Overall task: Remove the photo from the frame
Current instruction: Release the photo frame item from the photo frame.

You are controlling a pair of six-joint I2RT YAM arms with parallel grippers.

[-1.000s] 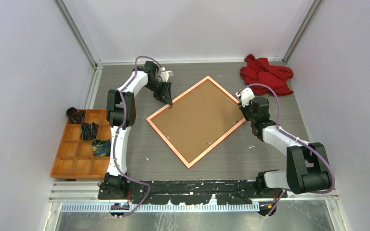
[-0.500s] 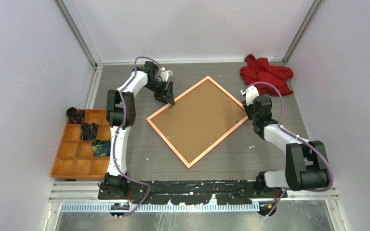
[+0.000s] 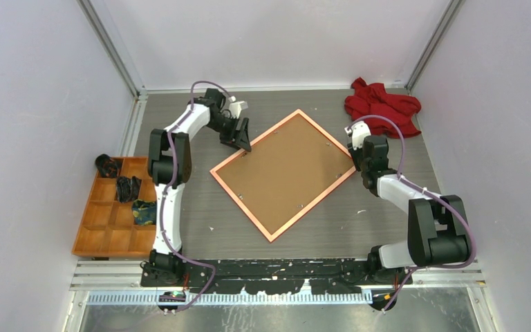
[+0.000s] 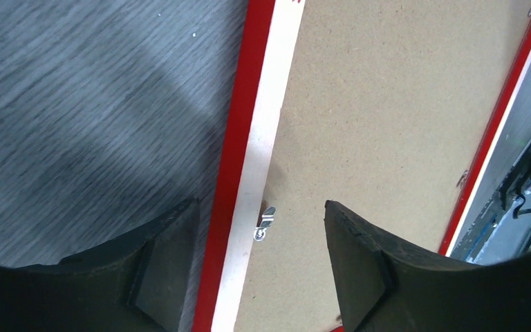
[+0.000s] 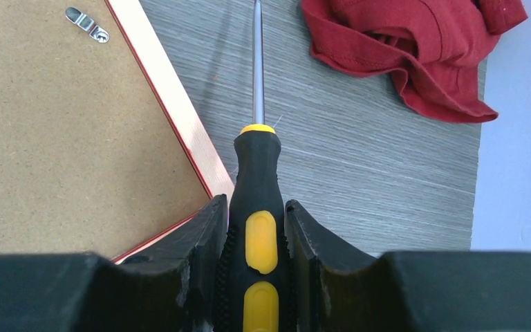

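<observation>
The frame (image 3: 242, 206) lies face down on the table, orange-pink rim up, with the brown backing board (image 3: 283, 169) set in it. The photo is hidden beneath that board. My left gripper (image 3: 244, 144) hovers open over the frame's upper-left edge. In the left wrist view its fingers (image 4: 173, 263) straddle the red rim (image 4: 238, 124) and a small metal clip (image 4: 265, 225), touching nothing. My right gripper (image 3: 361, 160) sits at the frame's right corner, shut on a black-and-yellow screwdriver (image 5: 261, 207) whose shaft points out over bare table.
A crumpled red cloth (image 3: 382, 107) lies at the back right, just beyond the screwdriver tip (image 5: 415, 48). A wooden compartment tray (image 3: 104, 238) with dark items stands at the left edge. Another metal clip (image 5: 88, 24) sits on the board near the right corner.
The left gripper's jaws have spread apart over the frame's edge. The right gripper, still holding the screwdriver, has shifted slightly away from the board toward the right.
</observation>
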